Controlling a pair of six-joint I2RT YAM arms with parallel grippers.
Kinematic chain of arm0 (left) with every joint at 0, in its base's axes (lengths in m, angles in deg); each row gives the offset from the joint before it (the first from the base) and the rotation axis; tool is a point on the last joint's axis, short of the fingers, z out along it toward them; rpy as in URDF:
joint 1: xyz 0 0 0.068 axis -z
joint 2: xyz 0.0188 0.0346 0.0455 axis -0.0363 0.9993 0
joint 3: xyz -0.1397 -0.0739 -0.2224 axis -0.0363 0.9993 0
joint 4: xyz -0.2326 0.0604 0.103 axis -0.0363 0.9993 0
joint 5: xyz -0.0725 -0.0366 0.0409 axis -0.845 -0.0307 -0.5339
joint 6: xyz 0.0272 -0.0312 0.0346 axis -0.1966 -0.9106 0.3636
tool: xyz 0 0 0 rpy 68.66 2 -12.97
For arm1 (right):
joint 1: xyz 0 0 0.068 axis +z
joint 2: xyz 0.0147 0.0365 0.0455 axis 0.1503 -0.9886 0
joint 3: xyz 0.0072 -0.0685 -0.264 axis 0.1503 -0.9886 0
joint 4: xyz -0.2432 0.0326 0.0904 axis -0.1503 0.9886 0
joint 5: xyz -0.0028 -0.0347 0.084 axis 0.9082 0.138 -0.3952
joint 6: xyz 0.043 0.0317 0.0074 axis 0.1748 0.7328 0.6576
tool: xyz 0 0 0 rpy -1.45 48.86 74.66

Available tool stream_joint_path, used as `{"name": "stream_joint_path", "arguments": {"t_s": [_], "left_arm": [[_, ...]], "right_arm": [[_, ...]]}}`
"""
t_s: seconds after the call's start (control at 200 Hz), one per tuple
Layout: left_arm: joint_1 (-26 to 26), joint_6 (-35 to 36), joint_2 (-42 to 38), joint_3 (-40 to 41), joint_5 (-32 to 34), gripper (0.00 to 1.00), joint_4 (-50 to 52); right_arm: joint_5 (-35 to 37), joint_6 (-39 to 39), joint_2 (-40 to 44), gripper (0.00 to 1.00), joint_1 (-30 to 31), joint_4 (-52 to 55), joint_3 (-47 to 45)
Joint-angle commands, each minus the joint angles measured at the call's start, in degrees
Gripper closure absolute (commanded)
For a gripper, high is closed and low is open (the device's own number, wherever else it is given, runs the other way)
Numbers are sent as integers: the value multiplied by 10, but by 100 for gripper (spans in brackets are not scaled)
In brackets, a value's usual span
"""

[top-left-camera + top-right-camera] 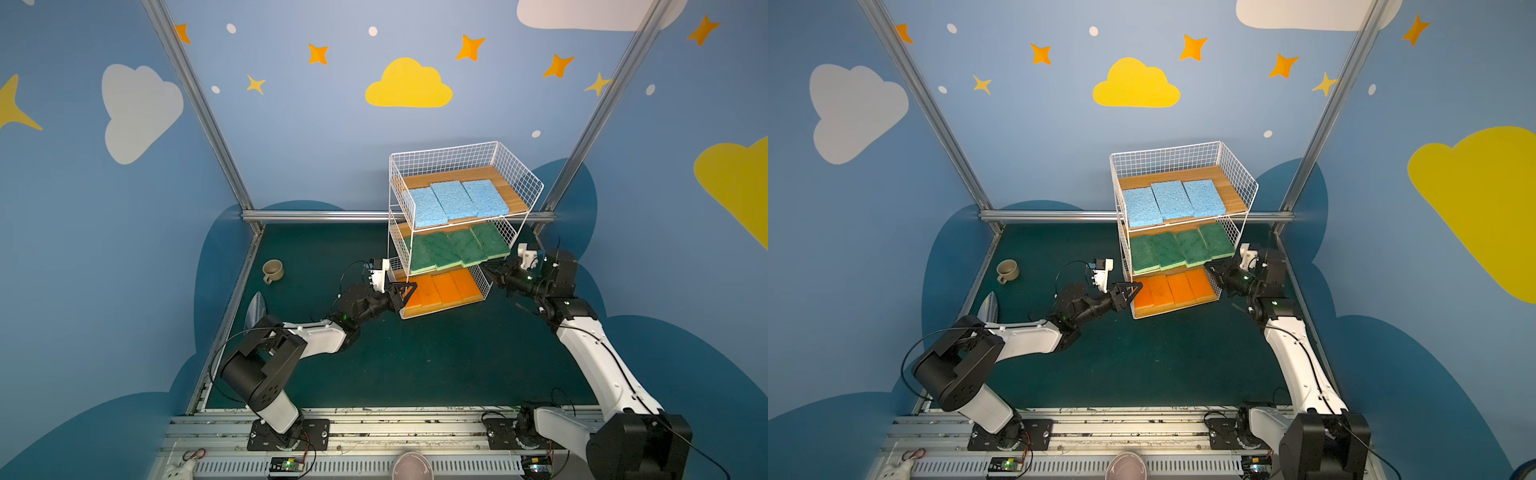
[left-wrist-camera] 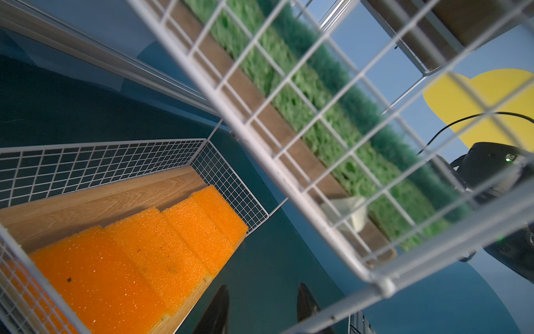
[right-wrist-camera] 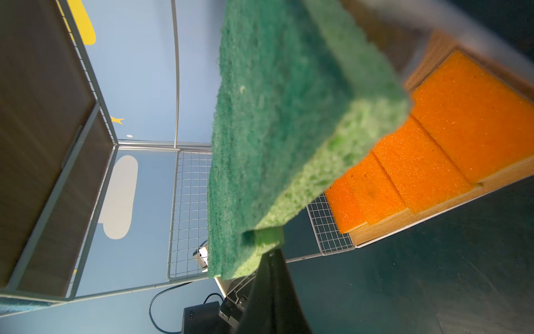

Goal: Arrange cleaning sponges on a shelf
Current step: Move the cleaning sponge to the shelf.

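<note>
The shelf [image 1: 444,160] is a white wire rack with three stepped wooden boards, standing at the back of the table. The cleaning sponges fill its boards. Three light blue sponges [image 1: 453,201] lie on the top board, several dark green ones [image 1: 453,247] on the middle, several orange ones [image 1: 444,289] on the bottom. My left gripper [image 1: 411,289] is at the left end of the bottom board, open and empty; its wrist view shows only table between the fingers [image 2: 216,309]. My right gripper [image 1: 486,268] is shut, its tip [image 3: 271,257] at the pale green edge of a green sponge [image 3: 289,115] at the middle board's right front corner.
A beige mug [image 1: 273,271] stands near the table's left edge, with a metal trowel [image 1: 255,309] just in front of it. Aluminium frame posts rise at the back corners. The dark green table [image 1: 415,365] stretches in front of the shelf.
</note>
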Motion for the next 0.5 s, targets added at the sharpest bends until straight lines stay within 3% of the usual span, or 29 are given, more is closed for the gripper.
{"name": "stream_joint_path", "arguments": {"t_s": [0.0,0.495], "left_arm": [[10,-12,0,3,-26,62,-2],[9,-15,7,0,-26,62,-6]], "right_arm": [[8,9,-11,100,4,-32,12],[3,13,-17,100,13,-44,18]]}}
